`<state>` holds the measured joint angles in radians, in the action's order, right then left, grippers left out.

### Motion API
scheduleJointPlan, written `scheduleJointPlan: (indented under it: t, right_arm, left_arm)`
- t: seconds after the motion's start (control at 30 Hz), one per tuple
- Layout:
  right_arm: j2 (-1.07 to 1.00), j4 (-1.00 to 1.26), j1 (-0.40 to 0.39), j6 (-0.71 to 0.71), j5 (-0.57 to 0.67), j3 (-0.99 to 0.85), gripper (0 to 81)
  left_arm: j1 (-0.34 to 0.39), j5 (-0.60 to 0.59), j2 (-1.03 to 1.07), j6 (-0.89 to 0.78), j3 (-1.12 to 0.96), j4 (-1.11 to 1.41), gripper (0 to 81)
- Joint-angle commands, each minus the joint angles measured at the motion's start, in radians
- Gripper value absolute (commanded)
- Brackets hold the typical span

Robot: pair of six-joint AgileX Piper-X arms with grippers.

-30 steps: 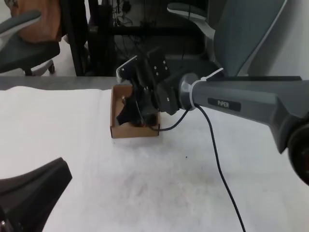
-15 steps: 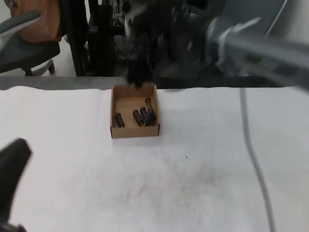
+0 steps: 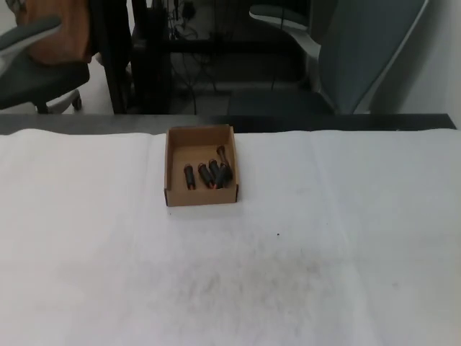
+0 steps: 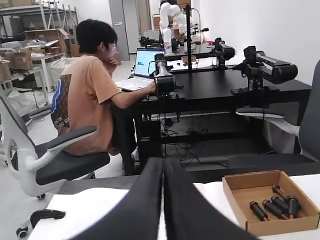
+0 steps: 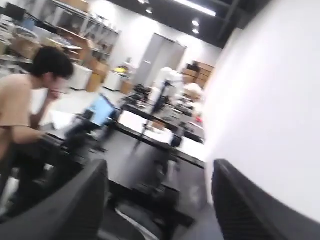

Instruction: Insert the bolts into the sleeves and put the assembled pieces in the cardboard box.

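Note:
The cardboard box [image 3: 200, 196] stands on the white cloth toward the back of the bench. Several dark assembled pieces [image 3: 210, 174] with reddish ends lie inside it, bunched toward one side. In the left wrist view the same box [image 4: 280, 227] sits ahead and to one side of my left gripper [image 4: 163, 162], whose black fingers are pressed together, shut, with nothing between them. The pieces [image 4: 274, 205] lie side by side in the box. My right gripper [image 5: 160, 165] is raised and points out into the room, its two black fingers [image 5: 75, 205] wide apart and open, holding nothing.
White cloth [image 3: 274, 274] covers the bench around the box. Behind the bench's far edge are office chairs [image 3: 346, 50] and black desks with equipment [image 4: 210, 85]. A person sits at a laptop in the room behind.
The arm that hung over the box has pulled up and out of the high view. The other arm's dark shape at the lower left has gone too. The box's contents are uncovered.

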<state>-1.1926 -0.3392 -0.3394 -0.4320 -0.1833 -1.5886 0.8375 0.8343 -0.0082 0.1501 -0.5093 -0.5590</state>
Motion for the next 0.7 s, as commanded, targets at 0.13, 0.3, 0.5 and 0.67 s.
scheduleJointPlan:
  t: [0.13, 0.3, 0.5, 0.67]
  right_arm:
    - [0.084, -0.211, 0.404, 0.112, 0.355, 0.141, 45.1]
    - [0.34, -0.08, 0.543, 0.141, 0.42, 0.521, 5.2]
    - [0.622, 0.116, 0.549, 0.35, 0.54, 0.956, 0.4]
    - [0.701, 0.082, 0.549, 0.432, 0.54, 1.245, 0.4]
  left_arm:
    - [-0.001, 0.092, 0.008, 0.134, 0.009, 0.082, 1.8]
    - [-0.001, 0.064, 0.008, 0.106, 0.077, 0.222, 1.8]
    - [-0.001, 0.045, 0.008, -0.017, 0.184, 0.24, 1.8]
    - [-0.001, -0.046, 0.008, -0.168, 0.274, 0.123, 1.8]
